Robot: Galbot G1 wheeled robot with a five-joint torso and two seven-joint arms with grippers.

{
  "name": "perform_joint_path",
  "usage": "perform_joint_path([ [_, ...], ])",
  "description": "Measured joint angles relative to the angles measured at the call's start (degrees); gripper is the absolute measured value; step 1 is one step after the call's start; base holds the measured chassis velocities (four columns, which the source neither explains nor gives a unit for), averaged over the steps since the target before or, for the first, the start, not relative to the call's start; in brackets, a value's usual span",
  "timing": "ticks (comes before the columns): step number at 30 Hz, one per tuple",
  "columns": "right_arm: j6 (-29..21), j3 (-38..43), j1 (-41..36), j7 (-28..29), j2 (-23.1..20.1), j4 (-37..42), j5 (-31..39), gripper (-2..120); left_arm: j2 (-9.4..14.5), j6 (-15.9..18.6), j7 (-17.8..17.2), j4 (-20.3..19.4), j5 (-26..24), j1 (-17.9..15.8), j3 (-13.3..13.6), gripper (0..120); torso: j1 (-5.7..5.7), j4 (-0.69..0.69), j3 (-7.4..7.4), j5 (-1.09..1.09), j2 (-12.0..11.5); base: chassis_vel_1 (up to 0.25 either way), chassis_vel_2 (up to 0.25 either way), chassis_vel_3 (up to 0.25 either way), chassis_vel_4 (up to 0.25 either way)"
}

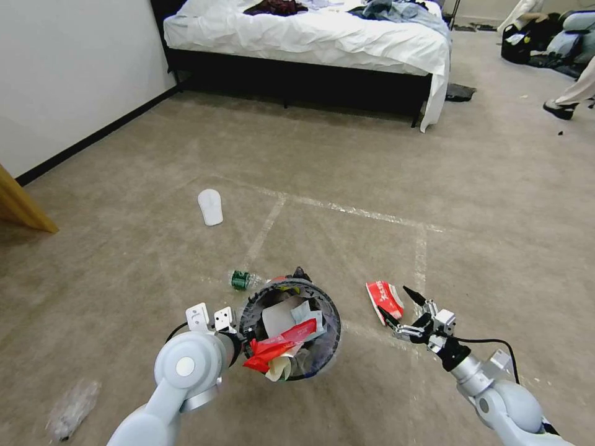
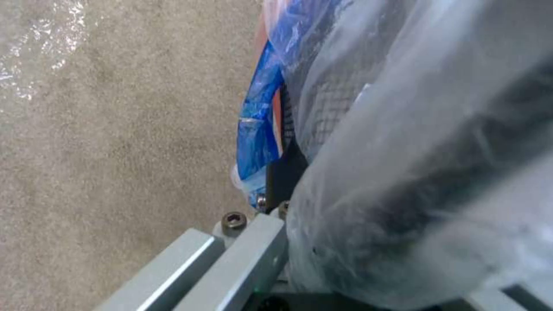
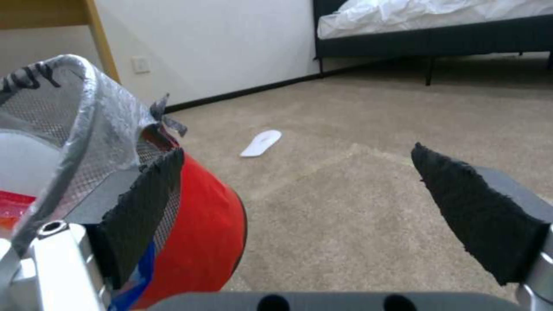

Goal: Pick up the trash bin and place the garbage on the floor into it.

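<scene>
- Presently, the left gripper (image 1: 243,339) is clamped on the near rim of the trash bin (image 1: 291,328), on the bin's left side; in the left wrist view the bag-covered wall of the bin presses against the finger (image 2: 248,255).
- The bin sits just right of that gripper. It is lined with a clear plastic bag and nearly full: red wrapper, white paper and other scraps reach the rim.
- The right gripper (image 1: 404,310) hangs to the right of the bin, apart from it, jaws spread wide and gripping nothing. The right wrist view shows both black pads (image 3: 478,211) with bare floor (image 3: 345,207) between them, and the bin's red side just beside one pad.
- A red-and-white wrapper (image 1: 384,300) lies on the floor well below the right gripper's tips, not touching them.
- A clear bottle with a green label (image 1: 243,280) lies just beyond the bin, ahead of the left gripper.
- A white slipper (image 1: 211,206) lies farther ahead, well apart from both grippers.
- Crumpled clear plastic (image 1: 72,409) lies to the left of the left arm.
</scene>
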Motion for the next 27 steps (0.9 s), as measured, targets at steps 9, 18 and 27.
perform_joint_path([
  [9,0.02,-0.1,0.46,-0.3,-0.13,-0.49,0.12,100,0.17,0.0,0.03,0.26,-0.1,-0.39,-0.02,0,-0.01,-0.01,-0.02,0.0,0.0,0.016,-0.021,-0.017,0.012],
  [18,-0.12,-0.29,1.14,-0.79,-0.53,-1.77,-0.16,100,0.51,0.0,0.03,0.4,-0.1,-0.25,-0.05,0,-0.01,-0.01,-0.02,0.0,0.01,0.0,0.0,0.0,0.0],
  [27,0.23,-3.91,6.26,0.71,-3.02,-6.1,1.14,100,1.43,0.0,0.02,1.4,-1.34,-1.58,0.02,0,-0.01,-0.01,-0.01,0.0,0.01,0.0,0.0,0.0,0.0],
])
